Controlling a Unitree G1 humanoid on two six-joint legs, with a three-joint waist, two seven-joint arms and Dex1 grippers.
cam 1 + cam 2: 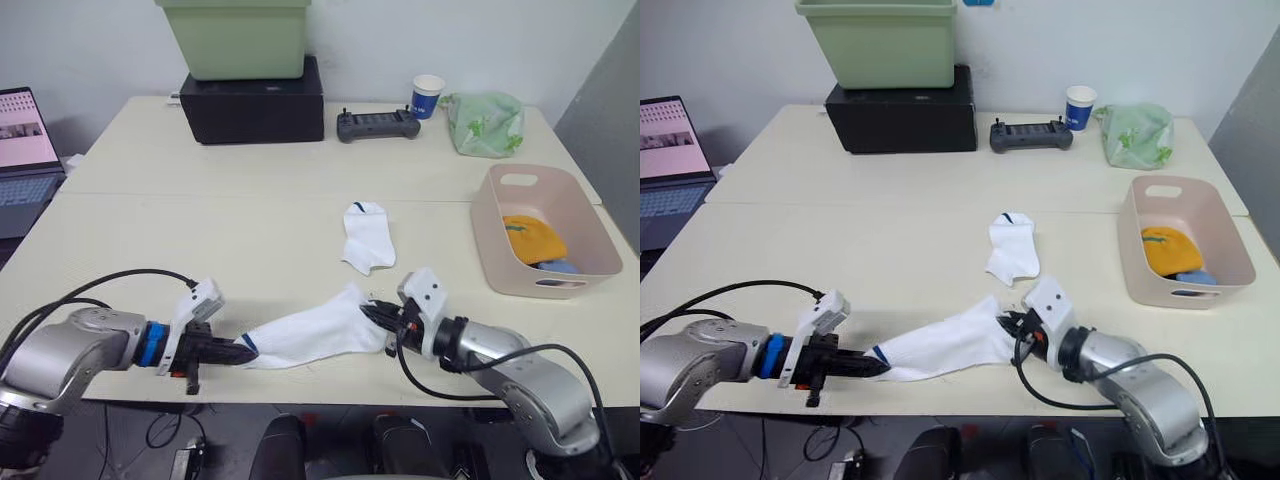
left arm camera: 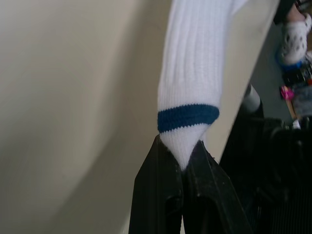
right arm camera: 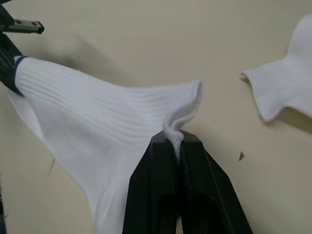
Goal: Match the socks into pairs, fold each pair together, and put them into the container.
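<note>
A white sock (image 1: 305, 335) with a blue band is stretched near the table's front edge between my two grippers. My left gripper (image 1: 243, 354) is shut on its banded end (image 2: 187, 117); my right gripper (image 1: 377, 318) is shut on its other edge (image 3: 175, 129). A second white sock (image 1: 366, 235) lies flat just beyond, mid-table. The pink container (image 1: 548, 285) stands at the right and holds a folded mustard-orange pair (image 1: 533, 239) and some light blue fabric (image 1: 560, 266).
At the back stand a green bin (image 1: 240, 35) on a black box (image 1: 255, 103), a black controller (image 1: 377, 125), a blue paper cup (image 1: 428, 96) and a pale green cloth bag (image 1: 486, 122). A laptop (image 1: 25, 150) sits far left.
</note>
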